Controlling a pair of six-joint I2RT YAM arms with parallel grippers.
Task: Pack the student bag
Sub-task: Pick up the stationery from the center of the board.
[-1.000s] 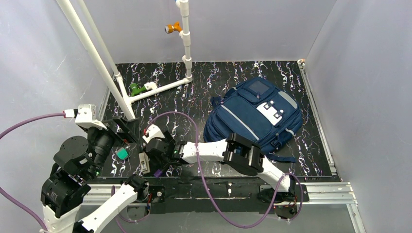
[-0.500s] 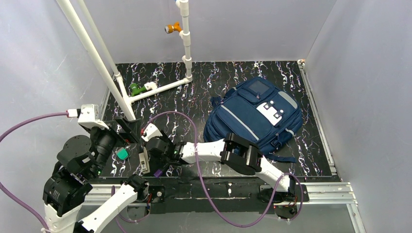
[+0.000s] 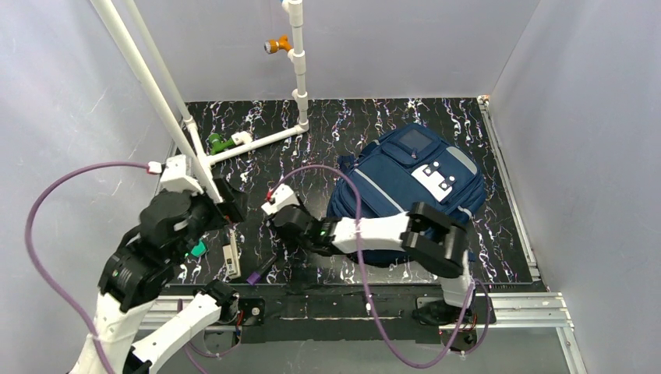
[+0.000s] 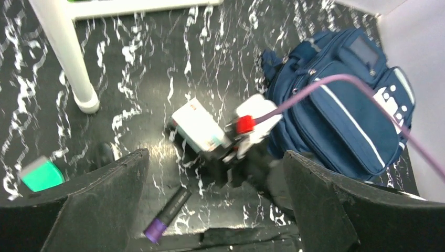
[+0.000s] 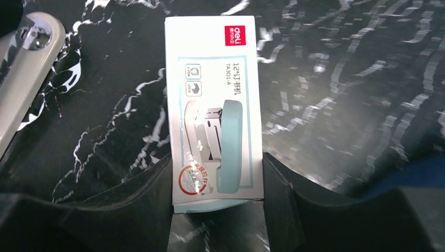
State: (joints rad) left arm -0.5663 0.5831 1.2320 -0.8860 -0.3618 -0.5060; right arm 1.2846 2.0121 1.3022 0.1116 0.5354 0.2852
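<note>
The student bag (image 3: 413, 183) is a navy backpack with grey stripes and a white patch, lying flat at the right of the mat; it also shows in the left wrist view (image 4: 341, 105). My right gripper (image 5: 218, 176) is shut on the near end of a white stapler box (image 5: 212, 100) with a teal stapler printed on it. The box (image 4: 197, 126) sits just left of the bag. In the top view the right gripper (image 3: 287, 226) is at the bag's near left corner. My left gripper (image 4: 215, 157) hovers open to the left of this spot, holding nothing.
A beige stapler (image 3: 231, 259) and a black marker with a purple cap (image 3: 261, 271) lie near the front edge. A green block (image 3: 196, 248) sits to their left. A white pipe frame (image 3: 195, 148) stands at the back left.
My right gripper has closed on the stapler box and carried it right, towards the bag. The left arm has swung up and to the right, over the mat.
</note>
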